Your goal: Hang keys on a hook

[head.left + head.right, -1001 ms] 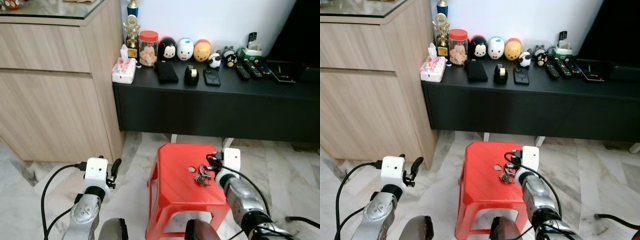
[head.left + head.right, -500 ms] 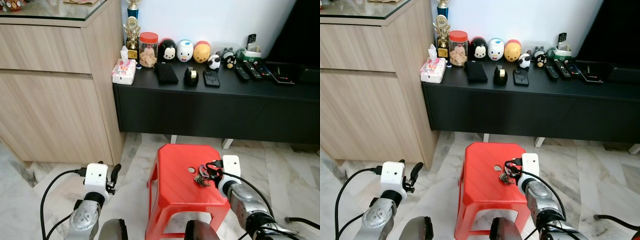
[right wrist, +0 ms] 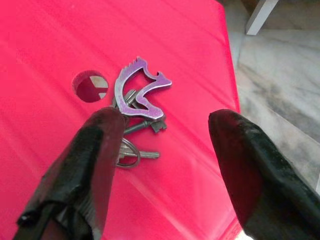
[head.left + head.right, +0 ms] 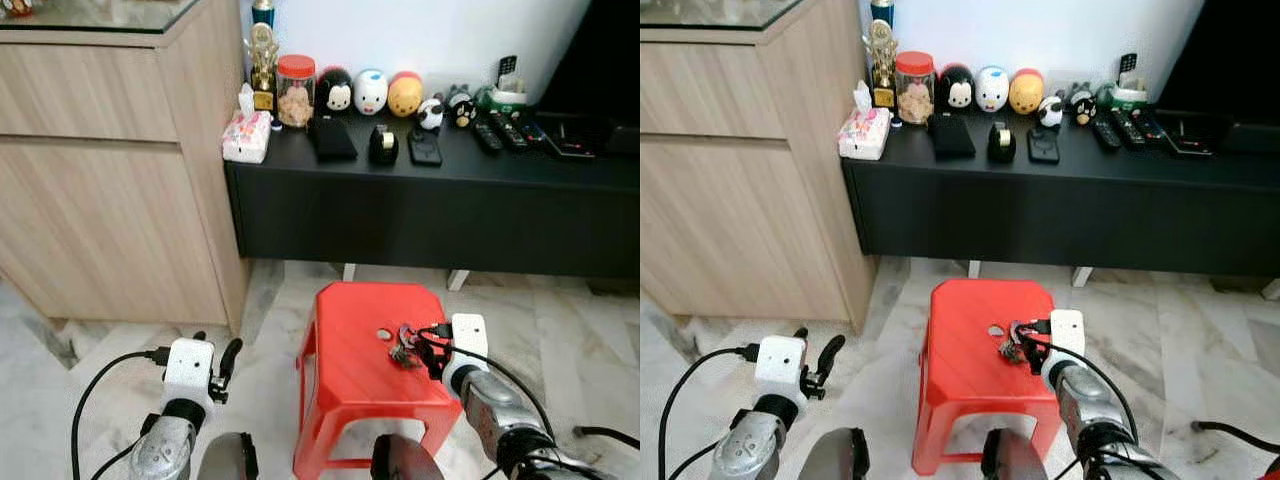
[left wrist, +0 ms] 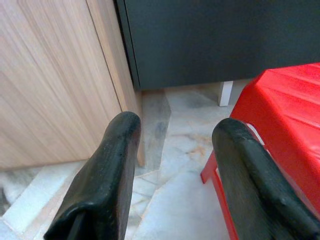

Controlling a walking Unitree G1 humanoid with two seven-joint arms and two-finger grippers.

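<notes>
Keys (image 3: 137, 107) lie flat on the red stool (image 4: 350, 370), next to its round hole (image 3: 90, 86), w/ a purple curved fob on top. My right claw (image 3: 165, 165) sits spread just over them, one finger (image 3: 95, 155) overlapping the key ring, the other finger well off to the side; nothing pinched. Left claw (image 5: 172, 170) hangs low beside the stool, fingers apart, facing the wood cabinet (image 5: 55, 85) and black TV unit (image 4: 430, 210) beyond.
</notes>
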